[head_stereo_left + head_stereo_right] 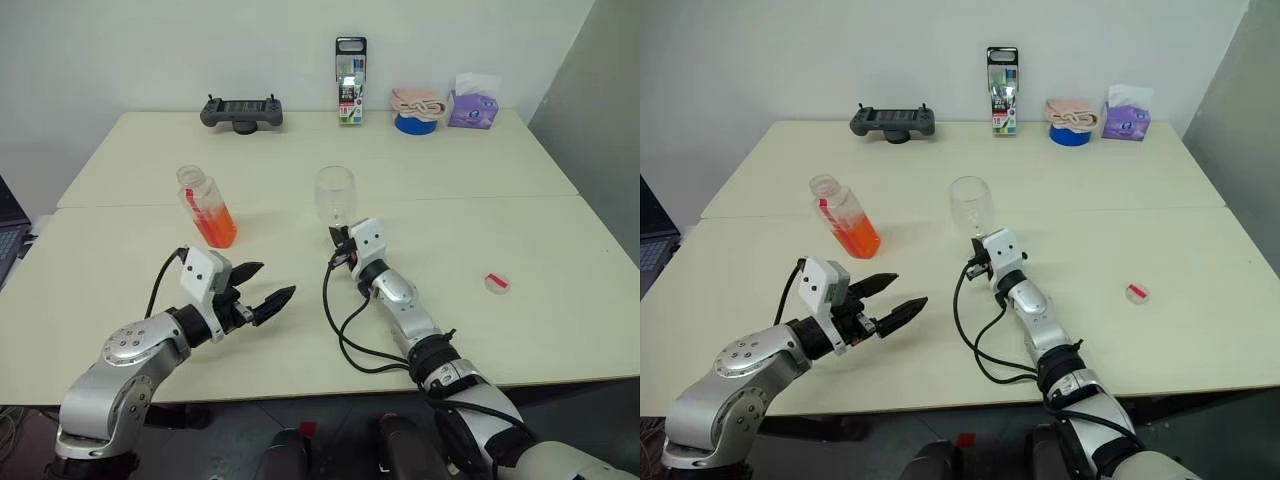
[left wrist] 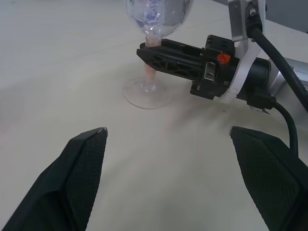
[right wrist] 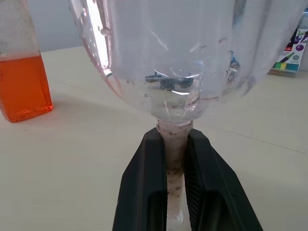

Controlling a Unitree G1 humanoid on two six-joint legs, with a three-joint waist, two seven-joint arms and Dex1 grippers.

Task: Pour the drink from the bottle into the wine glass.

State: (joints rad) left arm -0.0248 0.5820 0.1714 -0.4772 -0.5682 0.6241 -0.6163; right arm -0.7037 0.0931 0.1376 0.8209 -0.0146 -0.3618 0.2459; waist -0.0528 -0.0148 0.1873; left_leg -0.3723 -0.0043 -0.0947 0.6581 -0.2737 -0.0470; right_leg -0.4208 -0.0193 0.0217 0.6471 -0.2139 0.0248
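Note:
The wine glass point(image 1: 335, 195) stands upright and empty at the table's middle. My right gripper point(image 3: 174, 144) is shut on the stem just under the bowl, and the glass's foot point(image 2: 147, 94) rests on the table. The bottle point(image 1: 207, 207) stands to the left of the glass with no cap on it, about half full of the orange drink point(image 1: 216, 229). My left gripper point(image 1: 268, 285) is open and empty, hovering near the front, short of the bottle and pointing toward the glass.
A small red-and-white round cap point(image 1: 497, 283) lies on the right of the table. Along the far edge are a black controller point(image 1: 241, 111), a tall marker pack point(image 1: 350, 80), a blue tape roll point(image 1: 415, 124) and a purple tissue box point(image 1: 472, 108).

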